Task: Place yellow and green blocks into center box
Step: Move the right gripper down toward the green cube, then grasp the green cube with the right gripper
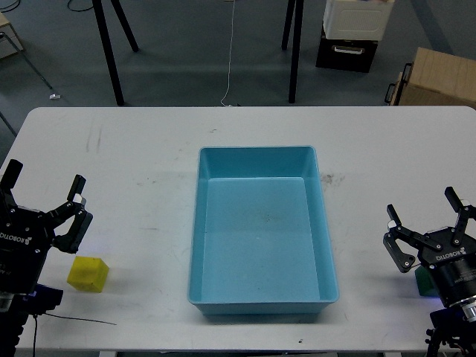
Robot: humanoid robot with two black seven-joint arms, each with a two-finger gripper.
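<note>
Opening step pending: light blue plastic tray [262,227] sitting empty at table centre. Left gripper [43,199] spread wide beside small bright yellow cube [88,274]; right gripper [428,216] wide, partly hiding dark green cube [425,282]. Needing descent and closure next.

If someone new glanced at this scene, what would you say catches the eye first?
Most striking is the light blue tray, empty, in the middle of the white table. Next comes the yellow block at the left, just below the open left pincer. The green block is mostly hidden behind the open right pincer.
</note>
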